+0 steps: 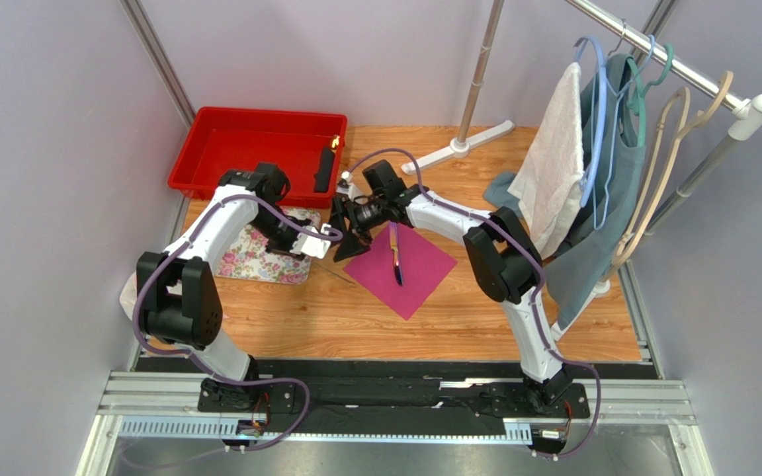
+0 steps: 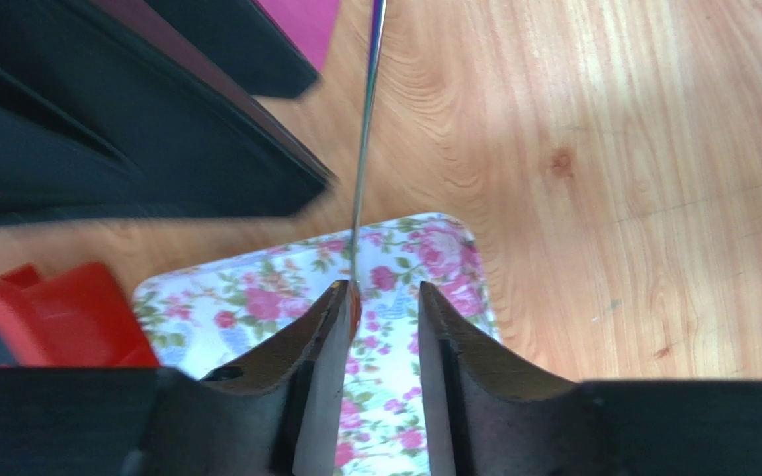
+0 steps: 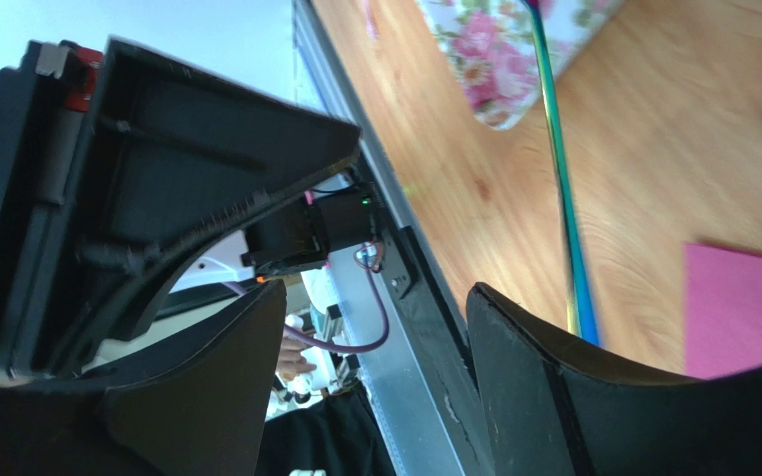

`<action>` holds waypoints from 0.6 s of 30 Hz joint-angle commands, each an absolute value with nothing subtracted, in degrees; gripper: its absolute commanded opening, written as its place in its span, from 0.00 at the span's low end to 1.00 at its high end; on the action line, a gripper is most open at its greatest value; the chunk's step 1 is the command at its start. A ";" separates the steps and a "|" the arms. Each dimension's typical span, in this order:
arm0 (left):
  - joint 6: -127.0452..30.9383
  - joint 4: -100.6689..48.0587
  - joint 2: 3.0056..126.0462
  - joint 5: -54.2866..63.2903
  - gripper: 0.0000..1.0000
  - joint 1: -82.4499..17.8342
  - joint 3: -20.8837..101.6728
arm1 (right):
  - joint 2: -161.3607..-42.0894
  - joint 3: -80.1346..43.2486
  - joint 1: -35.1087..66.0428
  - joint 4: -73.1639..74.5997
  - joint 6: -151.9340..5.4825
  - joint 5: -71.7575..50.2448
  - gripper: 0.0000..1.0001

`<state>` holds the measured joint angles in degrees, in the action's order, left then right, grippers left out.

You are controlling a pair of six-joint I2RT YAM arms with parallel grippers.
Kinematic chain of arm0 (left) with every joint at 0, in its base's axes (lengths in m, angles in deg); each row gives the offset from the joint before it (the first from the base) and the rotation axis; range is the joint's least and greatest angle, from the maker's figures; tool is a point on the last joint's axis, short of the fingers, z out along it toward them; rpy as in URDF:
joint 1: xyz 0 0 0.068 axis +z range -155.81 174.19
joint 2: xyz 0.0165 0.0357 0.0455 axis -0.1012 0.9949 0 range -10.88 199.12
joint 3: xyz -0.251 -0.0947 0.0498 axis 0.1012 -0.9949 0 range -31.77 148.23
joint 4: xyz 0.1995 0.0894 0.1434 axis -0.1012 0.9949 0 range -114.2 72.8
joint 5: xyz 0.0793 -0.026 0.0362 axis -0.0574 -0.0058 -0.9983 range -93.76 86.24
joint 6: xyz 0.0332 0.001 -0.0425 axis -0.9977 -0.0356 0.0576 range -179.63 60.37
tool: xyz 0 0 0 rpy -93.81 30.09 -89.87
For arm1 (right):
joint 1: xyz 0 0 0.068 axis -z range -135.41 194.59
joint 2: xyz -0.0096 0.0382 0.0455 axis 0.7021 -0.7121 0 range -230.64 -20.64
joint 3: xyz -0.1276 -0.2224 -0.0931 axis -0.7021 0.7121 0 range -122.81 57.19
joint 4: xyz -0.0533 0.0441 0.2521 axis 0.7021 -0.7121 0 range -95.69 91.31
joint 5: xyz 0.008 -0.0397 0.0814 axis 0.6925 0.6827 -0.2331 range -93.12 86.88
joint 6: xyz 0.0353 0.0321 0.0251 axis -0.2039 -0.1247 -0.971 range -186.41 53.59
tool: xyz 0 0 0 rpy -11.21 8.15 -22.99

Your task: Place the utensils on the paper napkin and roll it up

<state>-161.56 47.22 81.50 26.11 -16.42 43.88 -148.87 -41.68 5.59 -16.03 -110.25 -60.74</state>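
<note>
links (image 1: 218, 223): white | joints (image 1: 181, 297): black | cables (image 1: 395, 152): purple | fingers (image 2: 474, 377): black, tapered

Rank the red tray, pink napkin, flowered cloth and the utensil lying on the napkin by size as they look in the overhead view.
1. Red tray.
2. Pink napkin and flowered cloth: they look alike, and the left arm covers part of the cloth, so unranked.
3. Utensil, smallest.

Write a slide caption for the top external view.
Both arms converge beside the magenta napkin, one utensil lying on it; floral cloth and red tray at left.
</note>
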 commanded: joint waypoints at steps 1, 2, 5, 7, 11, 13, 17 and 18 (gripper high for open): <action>-161.50 45.06 80.26 30.24 0.53 -14.69 41.70 | -145.19 -40.28 8.12 -19.15 -105.90 -57.26 0.71; -161.67 45.06 80.78 31.39 0.60 -14.69 41.70 | -144.75 -40.45 8.64 -20.38 -105.00 -57.00 0.71; -161.24 42.78 81.58 34.38 0.70 -16.34 40.48 | -144.05 -40.11 9.70 -23.64 -103.15 -56.64 0.70; -161.58 41.81 82.37 34.12 0.70 -17.32 39.86 | -143.61 -39.67 10.49 -24.00 -103.06 -56.73 0.70; -159.83 39.78 85.44 33.07 0.70 -19.52 39.33 | -142.20 -38.26 12.95 -25.14 -102.45 -57.08 0.69; -159.04 39.26 86.93 32.19 0.69 -20.66 38.98 | -140.97 -37.73 13.57 -25.67 -101.75 -57.08 0.69; -157.37 36.62 88.52 30.52 0.66 -22.33 37.75 | -139.74 -36.59 14.71 -27.42 -100.60 -57.17 0.69; -157.02 36.27 88.87 29.65 0.66 -22.59 37.66 | -139.56 -36.15 14.80 -27.60 -100.25 -57.17 0.69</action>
